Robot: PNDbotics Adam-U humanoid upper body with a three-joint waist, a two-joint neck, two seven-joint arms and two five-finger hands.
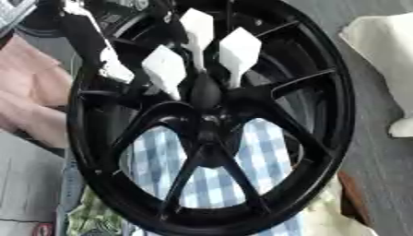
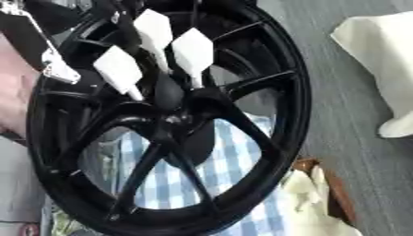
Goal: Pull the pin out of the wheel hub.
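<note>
Three white pins stand in one black hub

Nearest, below the wheel hub (image 1: 211, 120), blue checked cloth (image 1: 214, 177) shows between its spokes. Three pins (image 1: 239, 50) rise from the hub's centre, paddle heads up, long axes fanning away. Up and left of them, the left hand (image 1: 90, 44) lies against the rim; whether it grips anything I cannot tell. No right hand shows, so the left is nearer.

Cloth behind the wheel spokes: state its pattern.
Blue-and-white check cloth, clearest in the left eye view.
</note>
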